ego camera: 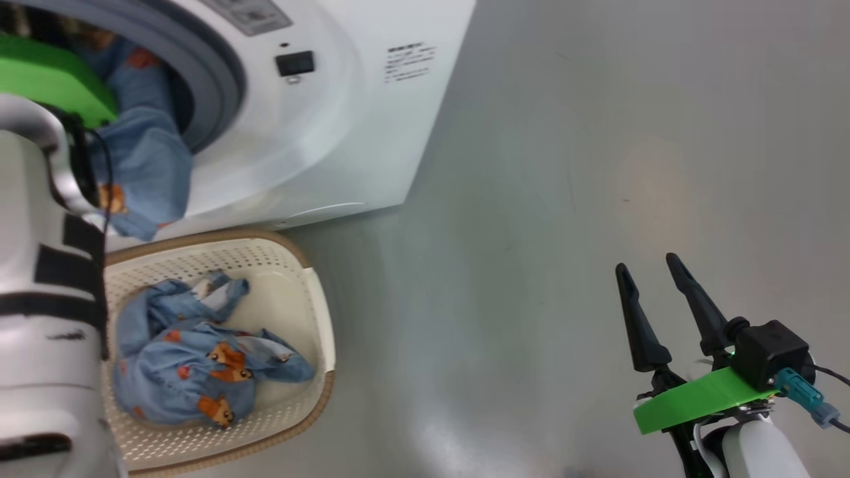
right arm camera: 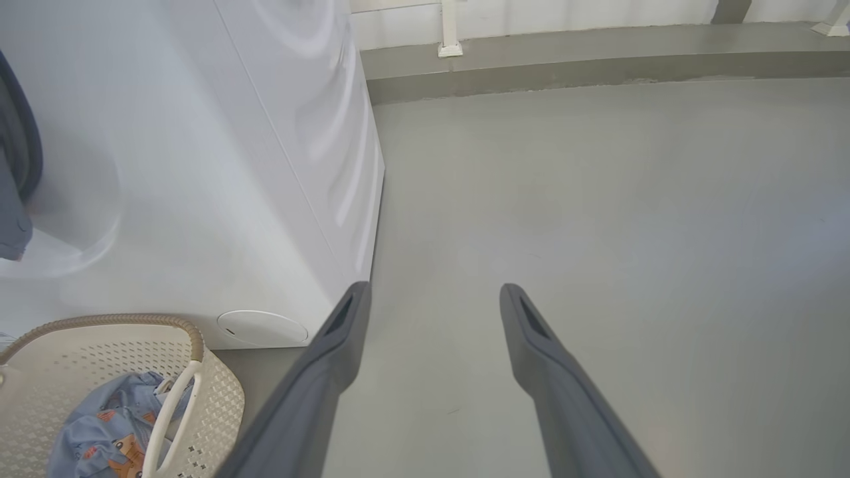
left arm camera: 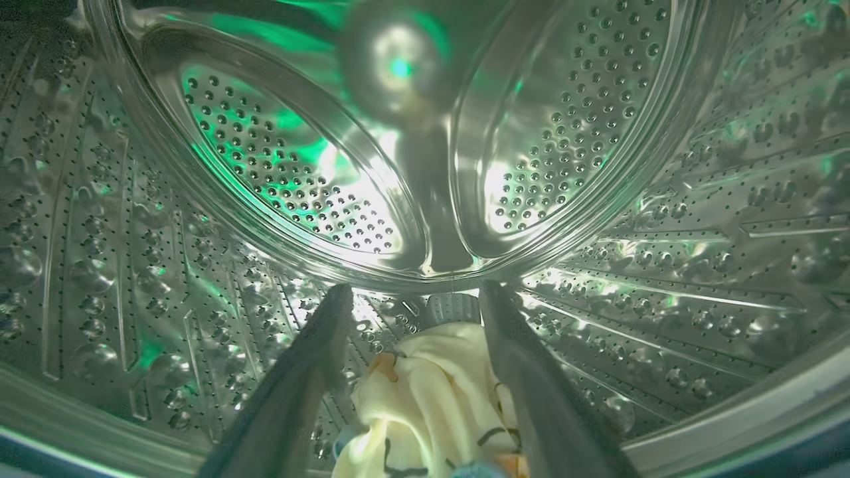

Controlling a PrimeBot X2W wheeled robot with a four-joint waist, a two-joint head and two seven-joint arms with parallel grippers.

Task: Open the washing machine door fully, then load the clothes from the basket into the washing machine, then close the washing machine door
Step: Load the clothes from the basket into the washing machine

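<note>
The white washing machine [ego camera: 345, 119] stands at the upper left; its door is out of view. My left arm reaches into the steel drum [left arm camera: 265, 166]. There my left gripper [left arm camera: 415, 292] is open, and a cream cloth [left arm camera: 425, 392] lies low between its fingers. A light blue bear-print garment [ego camera: 143, 159] hangs out of the drum mouth over the grey gasket [ego camera: 222, 73], down toward the basket [ego camera: 319, 332]. More bear-print clothes [ego camera: 192, 358] lie in the basket. My right gripper [ego camera: 647, 263] hovers open and empty over the floor at the lower right.
My pale left forearm [ego camera: 40, 299] covers the basket's left side. In the right wrist view, the right gripper [right arm camera: 433, 289] points along grey floor [right arm camera: 597, 199] beside the machine's side [right arm camera: 319, 133], with the basket [right arm camera: 219, 398] at lower left and a low ledge [right arm camera: 564, 60] beyond.
</note>
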